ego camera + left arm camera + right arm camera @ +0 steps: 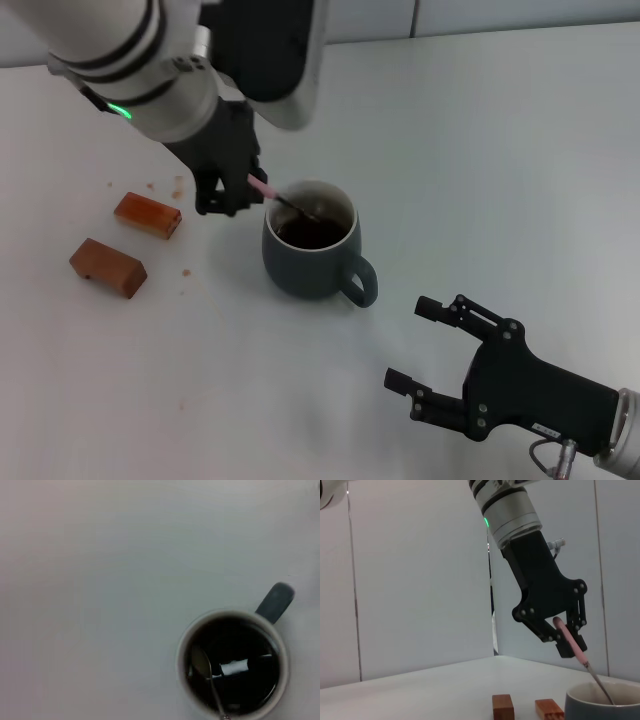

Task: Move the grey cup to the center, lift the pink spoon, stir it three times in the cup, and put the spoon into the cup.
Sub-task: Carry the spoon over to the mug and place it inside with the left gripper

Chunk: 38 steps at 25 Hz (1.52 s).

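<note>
white table (pixel 480 130) fills the scene. nearest, at 5 o'clock, the right gripper (pixel 432 352) hovers, jaws spread wide, empty. at centre stands the grey cup (pixel 308 262). beyond, at 10 o'clock, the left gripper (pixel 236 192) pinches the pink spoon (pixel 262 186), bowl dipped in the cup.

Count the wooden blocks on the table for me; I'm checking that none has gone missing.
2. One wooden block lies on the table to the left of the mug, below the left tool. The other block lies nearer the robot and slightly further left.
</note>
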Motion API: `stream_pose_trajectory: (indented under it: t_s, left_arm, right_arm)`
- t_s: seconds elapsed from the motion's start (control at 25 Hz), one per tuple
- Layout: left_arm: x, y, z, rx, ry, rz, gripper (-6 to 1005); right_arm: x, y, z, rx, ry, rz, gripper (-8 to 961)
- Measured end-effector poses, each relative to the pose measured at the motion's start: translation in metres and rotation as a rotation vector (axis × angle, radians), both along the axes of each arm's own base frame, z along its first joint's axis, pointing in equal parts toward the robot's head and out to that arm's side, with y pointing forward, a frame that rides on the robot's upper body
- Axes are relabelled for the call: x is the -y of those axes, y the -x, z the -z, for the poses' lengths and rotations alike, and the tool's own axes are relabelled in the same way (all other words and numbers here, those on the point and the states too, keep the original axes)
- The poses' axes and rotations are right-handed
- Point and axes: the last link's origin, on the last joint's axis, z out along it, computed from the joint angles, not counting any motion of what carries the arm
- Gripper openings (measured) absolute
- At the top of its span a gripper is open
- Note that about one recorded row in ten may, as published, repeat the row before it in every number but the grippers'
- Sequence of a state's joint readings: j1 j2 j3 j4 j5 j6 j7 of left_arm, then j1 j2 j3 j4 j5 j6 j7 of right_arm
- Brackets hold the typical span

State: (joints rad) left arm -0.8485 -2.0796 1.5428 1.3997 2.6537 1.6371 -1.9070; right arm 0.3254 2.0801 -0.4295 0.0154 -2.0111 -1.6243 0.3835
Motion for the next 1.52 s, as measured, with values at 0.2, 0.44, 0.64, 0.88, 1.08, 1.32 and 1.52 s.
stream_pose_trajectory:
  t_s: [0.2, 0.44, 0.64, 0.88, 1.08, 1.32, 1.52]
  left_arm:
    - [0.009, -0.002, 0.008, 0.004, 0.047, 0.011, 134]
    - [0.014, 0.007, 0.006, -0.027, 0.063, -0.023, 134]
    - [0.007, 0.015, -0.003, -0.059, 0.008, -0.03, 134]
    - [-0.002, 0.005, -0.003, -0.012, -0.038, 0.011, 133]
    - [0.003, -0.002, 0.005, 0.014, 0.0, 0.031, 133]
    - [0.014, -0.003, 0.006, -0.018, 0.045, 0.039, 134]
    - [0.014, 0.004, 0.001, -0.074, 0.033, 0.025, 133]
  right_arm:
    - [-0.001, 0.0, 0.0, 0.001, -0.001, -0.001, 826]
    - [0.0, -0.001, -0.001, 0.002, -0.005, 0.004, 826]
    - [0.0, -0.002, -0.001, 0.003, -0.006, 0.005, 826]
    - [0.0, -0.002, -0.001, 0.004, -0.003, 0.004, 826]
    - [0.001, -0.002, -0.001, 0.005, -0.003, 0.005, 826]
    - [0.001, -0.002, -0.001, 0.005, -0.002, 0.004, 826]
    - [0.0, -0.002, -0.001, 0.007, -0.003, 0.003, 826]
